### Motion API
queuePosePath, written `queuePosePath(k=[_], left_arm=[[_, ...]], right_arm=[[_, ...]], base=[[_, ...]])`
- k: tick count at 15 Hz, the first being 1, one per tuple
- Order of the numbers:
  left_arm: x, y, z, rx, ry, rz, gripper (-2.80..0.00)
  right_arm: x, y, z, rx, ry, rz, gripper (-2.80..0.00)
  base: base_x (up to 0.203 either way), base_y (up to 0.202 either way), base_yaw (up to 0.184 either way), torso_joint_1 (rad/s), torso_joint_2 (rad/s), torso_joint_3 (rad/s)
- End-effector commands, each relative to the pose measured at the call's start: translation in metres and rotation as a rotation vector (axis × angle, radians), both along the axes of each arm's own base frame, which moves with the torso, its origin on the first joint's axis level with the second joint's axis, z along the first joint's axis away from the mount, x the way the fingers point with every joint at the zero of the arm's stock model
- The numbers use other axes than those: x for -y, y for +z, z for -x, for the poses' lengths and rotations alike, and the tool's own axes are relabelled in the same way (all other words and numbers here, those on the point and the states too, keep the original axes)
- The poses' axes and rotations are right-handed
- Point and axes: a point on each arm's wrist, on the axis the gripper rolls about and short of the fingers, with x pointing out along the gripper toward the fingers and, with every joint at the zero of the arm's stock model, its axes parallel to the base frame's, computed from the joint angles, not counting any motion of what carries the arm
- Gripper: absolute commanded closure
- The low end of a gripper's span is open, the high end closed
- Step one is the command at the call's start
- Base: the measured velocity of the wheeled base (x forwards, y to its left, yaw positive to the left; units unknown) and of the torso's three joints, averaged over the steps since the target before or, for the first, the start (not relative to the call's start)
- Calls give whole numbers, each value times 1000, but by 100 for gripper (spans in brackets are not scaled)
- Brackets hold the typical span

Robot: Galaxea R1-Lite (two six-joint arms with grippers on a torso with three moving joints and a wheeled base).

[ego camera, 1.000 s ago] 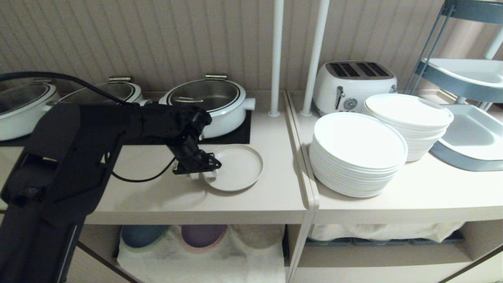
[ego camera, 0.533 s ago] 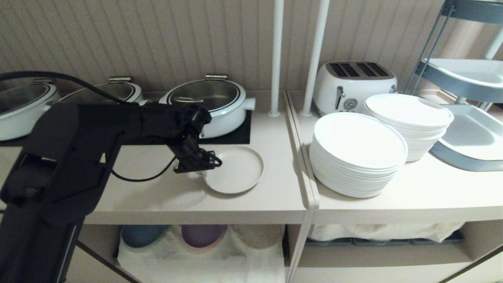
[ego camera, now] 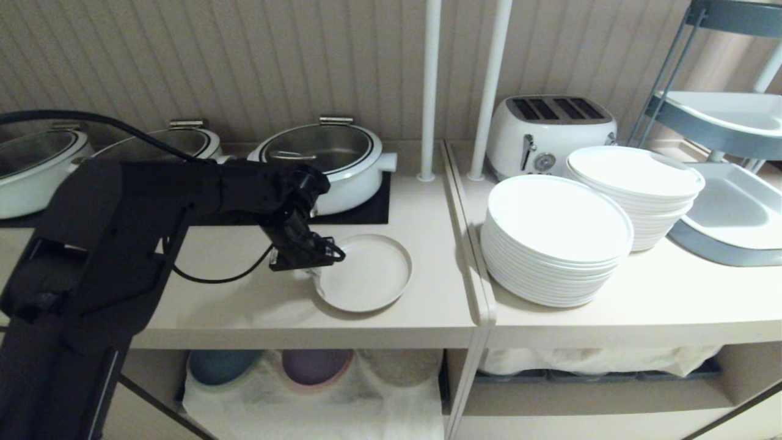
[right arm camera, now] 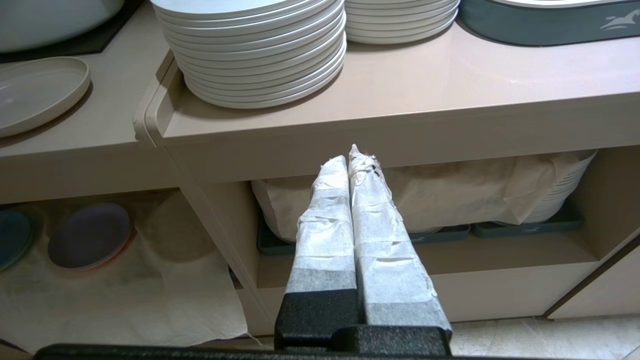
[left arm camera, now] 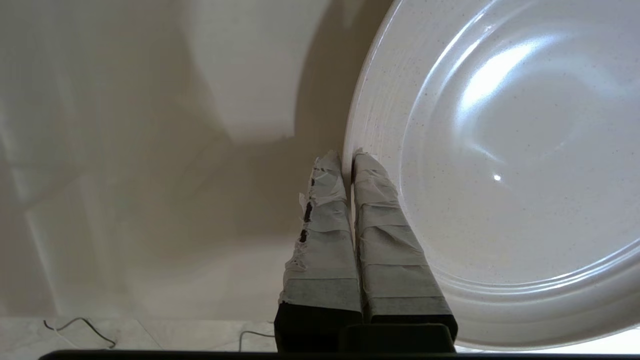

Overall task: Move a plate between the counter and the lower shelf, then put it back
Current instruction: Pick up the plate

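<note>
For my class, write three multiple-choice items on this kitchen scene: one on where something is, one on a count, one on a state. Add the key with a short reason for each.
1. Where is the plate?
A. on the counter, in front of the pots
B. on the lower shelf
C. on top of the toaster

2. How many stacks of white plates stand beside the toaster?
A. one
B. two
C. four

3. What is the left gripper doing?
A. hanging open above the pots
B. shut on the plate's rim
C. resting on the shelf cloth

Key: 1 A, the head view shows it on the worktop near the front edge. 2 B, two stacks stand side by side. 3 B, the left wrist view shows the taped fingers pressed together with the rim between them.
</note>
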Motion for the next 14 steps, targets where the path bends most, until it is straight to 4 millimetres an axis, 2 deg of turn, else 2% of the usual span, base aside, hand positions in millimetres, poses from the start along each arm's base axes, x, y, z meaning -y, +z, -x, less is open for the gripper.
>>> queuePosePath(k=[1, 14], left_arm=[[-1, 6, 3, 3, 14, 7, 0], [-9, 41, 29, -47, 158, 77, 0]], right_arm=[[0, 0, 0, 0, 0, 0, 0], [0, 0, 0, 0, 0, 0, 0]], base=[[0, 0, 0, 0, 0, 0], [0, 0, 0, 0, 0, 0]])
